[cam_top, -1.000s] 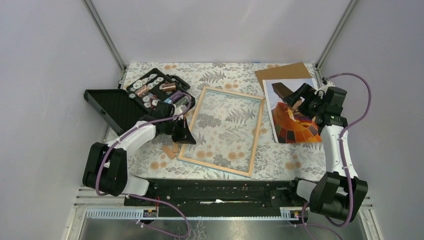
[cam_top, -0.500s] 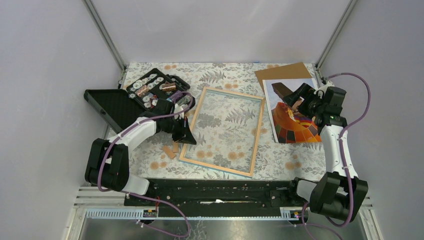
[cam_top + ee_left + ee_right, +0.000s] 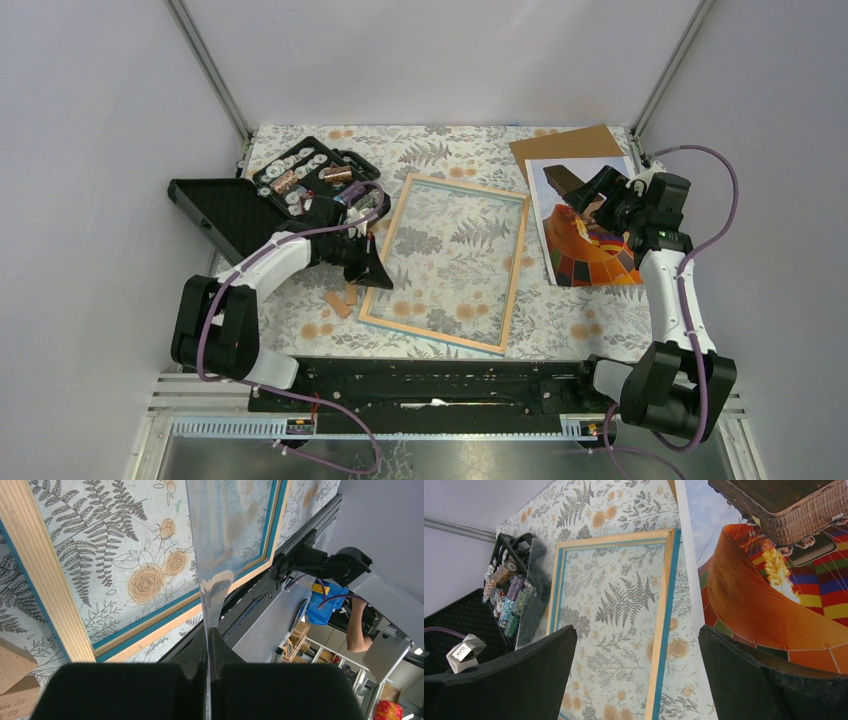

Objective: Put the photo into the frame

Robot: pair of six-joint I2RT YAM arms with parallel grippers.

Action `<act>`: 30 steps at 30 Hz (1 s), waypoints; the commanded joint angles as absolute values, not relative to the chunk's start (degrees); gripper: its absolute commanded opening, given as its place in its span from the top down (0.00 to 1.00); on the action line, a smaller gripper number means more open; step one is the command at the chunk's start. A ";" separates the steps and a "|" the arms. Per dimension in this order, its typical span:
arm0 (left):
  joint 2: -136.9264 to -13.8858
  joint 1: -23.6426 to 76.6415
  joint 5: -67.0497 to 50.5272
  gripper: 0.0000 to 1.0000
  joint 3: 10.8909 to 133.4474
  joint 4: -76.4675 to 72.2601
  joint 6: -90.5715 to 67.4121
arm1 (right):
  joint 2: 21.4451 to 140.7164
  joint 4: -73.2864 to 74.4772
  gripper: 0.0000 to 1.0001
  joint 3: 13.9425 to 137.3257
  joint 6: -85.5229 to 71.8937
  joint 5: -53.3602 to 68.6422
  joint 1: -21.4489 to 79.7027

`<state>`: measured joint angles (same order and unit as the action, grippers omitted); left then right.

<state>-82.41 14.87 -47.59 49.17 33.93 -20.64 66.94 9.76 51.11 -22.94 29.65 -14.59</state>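
Note:
The frame [image 3: 515,265] lies flat mid-table with its light wood rim up, and the floral cloth shows through it. It also shows in the left wrist view [image 3: 40,570] and the right wrist view [image 3: 659,620]. The photo [image 3: 585,235], an orange balloon print, lies face up to the right of the frame, partly on a brown backing board [image 3: 565,145]. My left gripper [image 3: 372,268] is at the frame's left rim. It is shut [image 3: 209,632] on a thin clear sheet [image 3: 220,530] seen edge-on. My right gripper [image 3: 600,200] hovers open [image 3: 636,670] and empty over the photo's [image 3: 774,580] left edge.
An open black case [image 3: 310,180] of small parts stands at the back left, its lid [image 3: 215,215] folded out leftward. Small brown pieces [image 3: 340,298] lie by the frame's near left corner. The cell's walls close in both sides.
My left arm has shifted slightly, with its gripper still at the frame's left rim. My right gripper has stayed still over the photo.

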 commanded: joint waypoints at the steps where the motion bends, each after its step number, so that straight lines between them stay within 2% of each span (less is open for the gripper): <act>1: -83.58 14.84 -51.90 1.00 51.09 33.57 -20.08 | 67.19 7.43 0.00 51.09 -23.17 30.80 -13.97; 12: -84.82 15.58 -51.23 1.00 51.62 32.64 -21.01 | 67.51 6.86 0.00 50.64 -23.29 30.85 -13.63; 13: -83.93 15.56 -49.76 0.95 51.74 32.45 -21.42 | 67.50 6.86 0.00 50.65 -23.32 30.86 -13.56; 14: -83.41 15.55 -48.84 0.86 51.83 32.17 -21.77 | 67.43 6.86 0.00 50.67 -23.35 30.83 -13.54; 21: -83.15 15.46 -47.47 0.54 52.65 30.25 -23.65 | 67.50 6.90 0.00 50.69 -23.19 30.76 -13.28; 24: -83.75 15.34 -47.66 0.47 52.58 27.43 -25.14 | 67.50 7.01 0.00 50.71 -23.16 30.79 -13.19; 30: -85.60 15.20 -46.42 0.43 52.94 21.80 -29.20 | 67.52 7.16 0.00 50.71 -22.99 30.76 -12.93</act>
